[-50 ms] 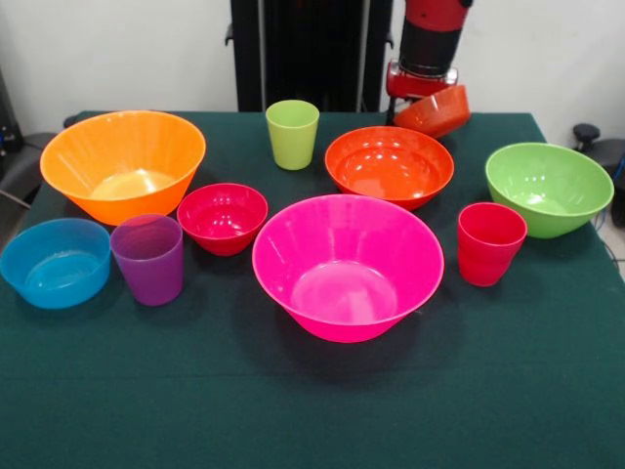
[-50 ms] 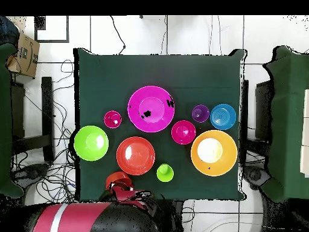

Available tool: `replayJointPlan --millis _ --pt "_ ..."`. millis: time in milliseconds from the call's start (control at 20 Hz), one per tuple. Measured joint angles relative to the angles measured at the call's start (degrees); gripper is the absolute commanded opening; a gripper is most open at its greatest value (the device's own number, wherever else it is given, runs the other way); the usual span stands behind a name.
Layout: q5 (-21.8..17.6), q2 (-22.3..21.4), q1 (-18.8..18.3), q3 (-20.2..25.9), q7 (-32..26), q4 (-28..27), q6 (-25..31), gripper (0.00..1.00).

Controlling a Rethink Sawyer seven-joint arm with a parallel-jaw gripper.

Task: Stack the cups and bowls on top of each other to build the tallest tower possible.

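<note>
Covering the table (image 1: pixel 293 410), green cloth (white tiled floor (image 2: pixel 181 36)); gripper (image 1: pixel 430 103) pinches small orange bowl (image 1: pixel 437 110).

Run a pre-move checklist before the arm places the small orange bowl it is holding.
1. Small orange bowl held at the gripper, tilted, at table level: ok.
2. Grip secure: cannot tell; the bowl hides the fingers.
3. Pink bowl upright and empty, ready as base: ok.
4. Orange-red bowl just beside the held bowl, empty: ok.
5. Lime green cup and red cup upright, standing apart from the bowls beside them: ok.
6. Tower started: not ok; no bowl or cup is stacked yet.
</note>
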Motion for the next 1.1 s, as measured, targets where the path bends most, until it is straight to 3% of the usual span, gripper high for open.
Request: replayJointPlan --millis 450,700,750,1100 --pt "-5.25 1.36 -4.47 2.64 0.01 0.64 -5.85 1.00" --pt "-5.53 1.74 -4.96 3.06 0.27 1.15 -7.90 1.00" --pt "-5.53 1.78 -4.97 3.08 0.82 1.26 -8.54 0.00" --pt "-5.17 1.69 -3.68 2.86 2.19 1.22 -8.94 0.00"
